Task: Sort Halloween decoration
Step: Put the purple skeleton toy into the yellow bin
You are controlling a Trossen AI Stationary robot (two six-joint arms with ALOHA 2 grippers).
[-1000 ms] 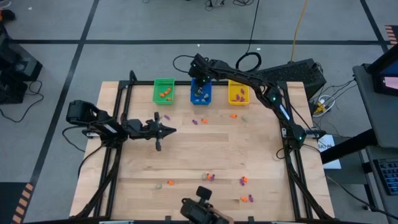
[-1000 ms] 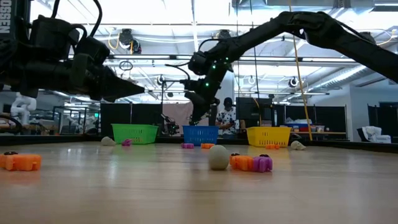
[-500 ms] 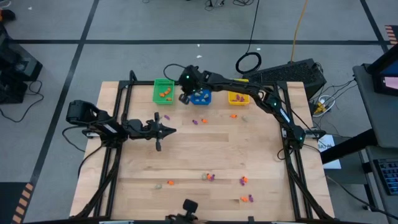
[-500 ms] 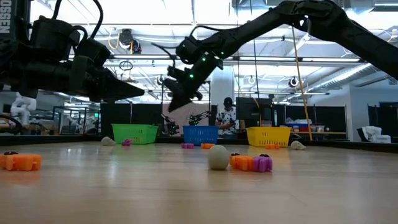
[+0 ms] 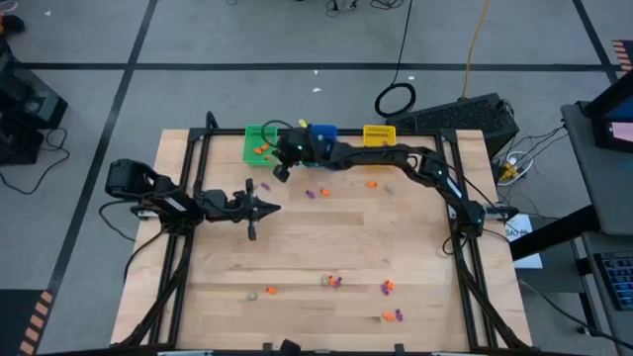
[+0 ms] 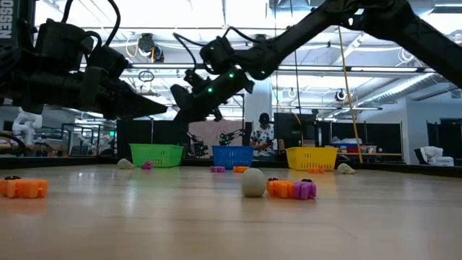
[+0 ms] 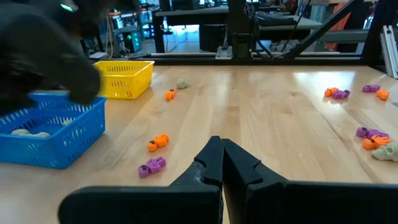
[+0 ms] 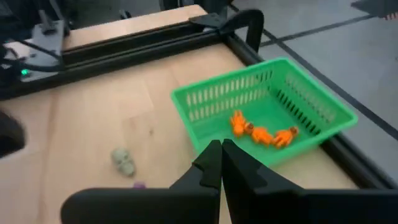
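So the right arm has swung over from above the blue bin [image 5: 322, 132] toward the green bin [image 5: 256, 139] — a second ago its pincer was right over the blue one, now the right pincer [image 5: 280, 173] hangs just past the green bin's near corner, above the worktop [image 5: 316, 257]. Its fingers are pressed together with nothing between them. In its wrist view the green bin has three orange trinkets [image 8: 261, 133] inside, and a pale skull-ish one [image 8: 123, 162] lies on the wood beside it.

Left arm hasn't budged: left pincer [image 5: 269, 208] is parked over the worktop's left-middle, closed and empty too.

The loose decorations are where they were: a purple and orange pair [image 5: 317, 193] mid-table near the bins, an orange one [image 5: 372, 183] by the yellow bin [image 5: 379, 133], and a scatter of orange, purple and pale bits [image 5: 332, 282] along the front edge. The blue bin holds pale pieces [image 7: 25, 132].
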